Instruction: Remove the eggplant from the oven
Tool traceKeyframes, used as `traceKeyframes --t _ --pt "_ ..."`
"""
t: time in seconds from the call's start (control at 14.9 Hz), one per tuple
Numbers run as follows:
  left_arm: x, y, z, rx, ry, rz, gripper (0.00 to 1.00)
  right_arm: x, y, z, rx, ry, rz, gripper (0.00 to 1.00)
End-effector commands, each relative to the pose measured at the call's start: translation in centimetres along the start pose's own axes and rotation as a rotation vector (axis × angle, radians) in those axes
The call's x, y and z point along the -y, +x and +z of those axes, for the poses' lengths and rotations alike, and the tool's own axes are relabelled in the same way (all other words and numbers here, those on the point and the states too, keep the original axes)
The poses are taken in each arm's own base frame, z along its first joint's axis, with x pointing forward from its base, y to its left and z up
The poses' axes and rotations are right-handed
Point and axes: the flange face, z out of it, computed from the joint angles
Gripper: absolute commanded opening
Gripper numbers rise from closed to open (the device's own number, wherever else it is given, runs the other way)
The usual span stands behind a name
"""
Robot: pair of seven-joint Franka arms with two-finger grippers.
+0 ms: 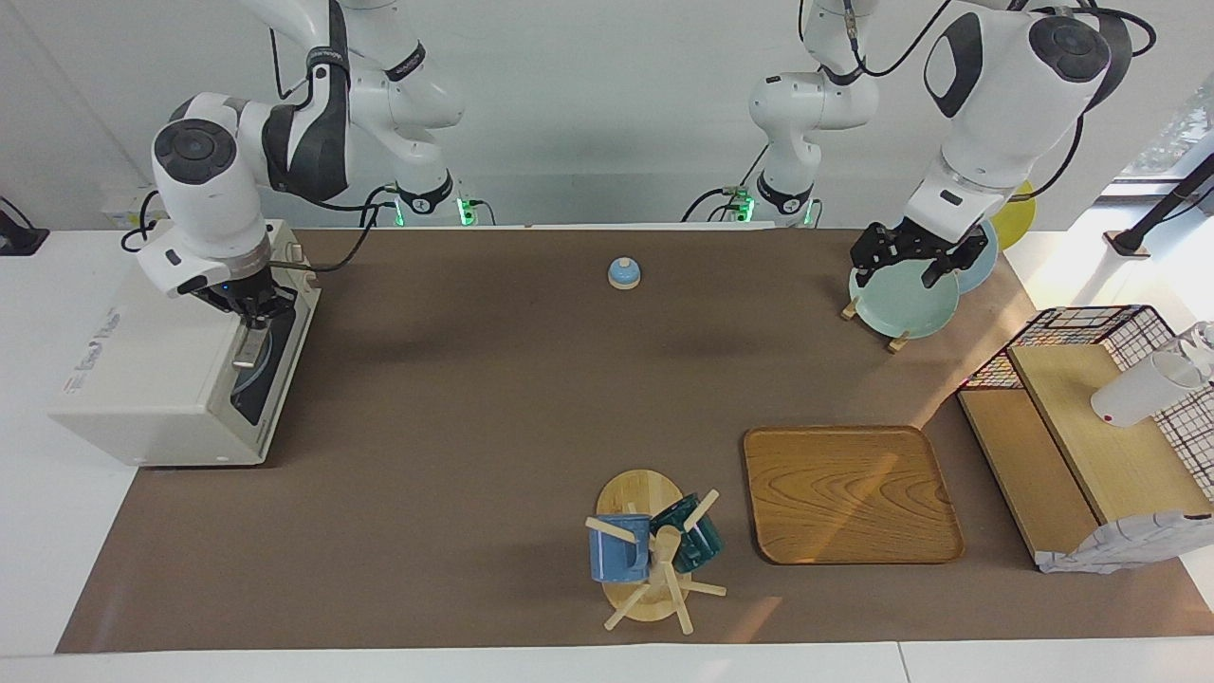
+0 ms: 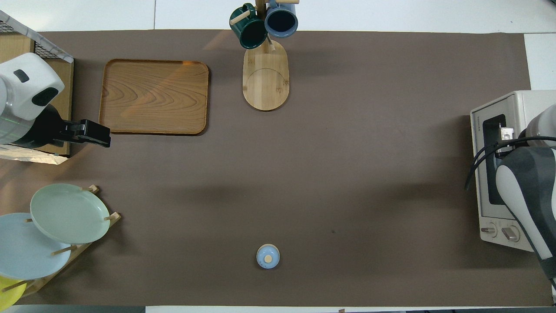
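Observation:
The white oven (image 1: 142, 379) stands at the right arm's end of the table, its dark glass door shut; its front panel (image 2: 486, 217) also shows in the overhead view. My right gripper (image 1: 254, 308) is shut and sits at the top of the door, on the robots' end of the silver handle (image 1: 247, 349), holding nothing. The eggplant is hidden; only a bluish round shape shows through the glass. My left gripper (image 1: 906, 264) hangs open and still over the table near the wooden tray.
A small blue bell (image 1: 623, 273) sits near the robots at mid-table. A mug tree (image 1: 654, 550) and a wooden tray (image 1: 849, 493) lie farther out. Plates on a rack (image 1: 901, 304) and a wire basket with a wooden shelf (image 1: 1091, 427) fill the left arm's end.

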Motion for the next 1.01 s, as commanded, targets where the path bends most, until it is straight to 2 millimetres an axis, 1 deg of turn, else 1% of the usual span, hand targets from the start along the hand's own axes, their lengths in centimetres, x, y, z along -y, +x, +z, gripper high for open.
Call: traceKeyframes --t 0.0,0.27,0.4,0.47,0.6,0.81,0.94 --pt "0.3 -0.4 -0.3 -0.011 -0.003 -0.002 1.00 0.7 -0.2 1.9 -0.010 -0.004 -0.003 0.00" --pt "0.3 -0.4 -0.3 -0.011 -0.003 -0.002 1.00 2.9 0.3 3.3 -0.040 0.024 -0.031 0.00" --pt "0.3 -0.4 -0.3 -0.011 -0.003 -0.002 1.00 4.0 0.5 4.3 -0.057 0.044 -0.043 0.00" --pt "0.3 -0.4 -0.3 -0.011 -0.003 -0.002 1.00 4.5 0.8 5.2 -0.055 0.068 -0.036 0.00" --pt "0.3 -0.4 -0.3 -0.011 -0.003 -0.002 1.00 5.1 1.1 6.2 -0.052 0.091 -0.034 0.00" --pt "0.3 -0.4 -0.3 -0.011 -0.003 -0.002 1.00 5.9 0.8 7.3 -0.079 0.117 -0.031 0.00" --pt "0.3 -0.4 -0.3 -0.011 -0.003 -0.002 1.00 6.5 1.0 7.8 -0.098 0.123 -0.038 0.00"
